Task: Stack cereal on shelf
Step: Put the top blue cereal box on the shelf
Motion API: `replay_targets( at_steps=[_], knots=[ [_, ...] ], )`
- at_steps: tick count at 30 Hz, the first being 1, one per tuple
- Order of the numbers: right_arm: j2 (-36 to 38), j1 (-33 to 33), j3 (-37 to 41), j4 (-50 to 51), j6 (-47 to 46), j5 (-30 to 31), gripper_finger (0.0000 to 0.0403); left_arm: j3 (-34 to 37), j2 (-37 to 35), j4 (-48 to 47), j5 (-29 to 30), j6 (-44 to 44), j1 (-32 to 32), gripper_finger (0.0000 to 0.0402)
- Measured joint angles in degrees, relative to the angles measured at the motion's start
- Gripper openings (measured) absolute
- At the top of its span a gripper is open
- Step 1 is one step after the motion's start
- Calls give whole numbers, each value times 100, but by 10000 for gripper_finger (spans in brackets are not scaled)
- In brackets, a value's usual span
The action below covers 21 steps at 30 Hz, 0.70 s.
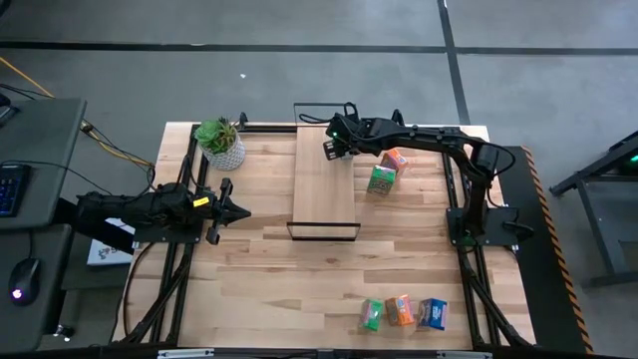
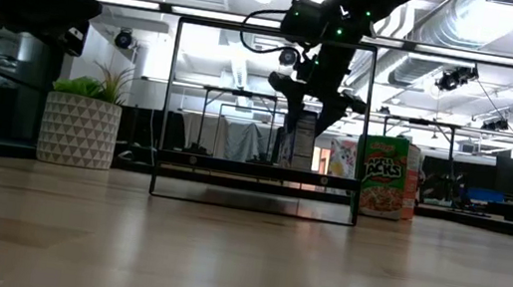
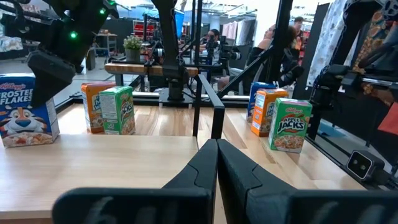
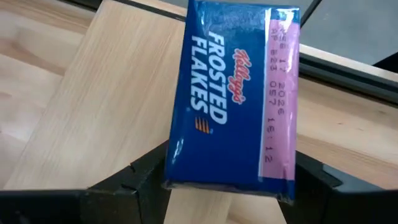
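A blue Frosted Flakes cereal box (image 4: 233,93) stands at the far end of the shelf (image 1: 324,194), a long light-wood plank with a black wire frame. Its base rests on the plank in the left wrist view (image 3: 25,118). My right gripper (image 1: 334,143) reaches over it from the table's right and is shut on it. A green box (image 1: 381,179) and an orange box (image 1: 396,160) stand on the table just right of the shelf. My left gripper (image 1: 239,209) waits shut at the table's left, left of the shelf, holding nothing. My right gripper pinches the blue box between its two fingers (image 4: 143,177), one on each side of the narrow top panel (image 4: 186,168), near that panel's end closest to the wrist. The fingers slant down from the table's right. The box stays upright, its base on the plank.
Three more boxes, green (image 1: 372,314), orange (image 1: 401,309) and blue (image 1: 432,313), stand in a row near the table's front edge at the right. A potted plant (image 1: 221,142) stands on the table, left of the shelf's far end. The plank's near part is bare.
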<state>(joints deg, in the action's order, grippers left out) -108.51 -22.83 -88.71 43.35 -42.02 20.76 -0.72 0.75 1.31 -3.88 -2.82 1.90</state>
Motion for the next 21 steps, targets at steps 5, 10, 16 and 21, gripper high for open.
replay_targets(
  at_steps=[5, 10, 16, 21],
  knots=[
    [2, -2, 0, -1, -3, -255, 233, 0, 0, 1, 1, 0, 1, 3],
    [2, 0, 0, 0, 2, -422, 233, -1, 0, 1, 0, 1, -1, 3],
    [2, -1, -2, 63, 97, -587, 233, 1, -2, 1, 0, -1, -1, 3],
    [2, 0, -2, 105, 159, -764, 233, 1, -1, 0, 1, -1, 1, 3]
  ],
)
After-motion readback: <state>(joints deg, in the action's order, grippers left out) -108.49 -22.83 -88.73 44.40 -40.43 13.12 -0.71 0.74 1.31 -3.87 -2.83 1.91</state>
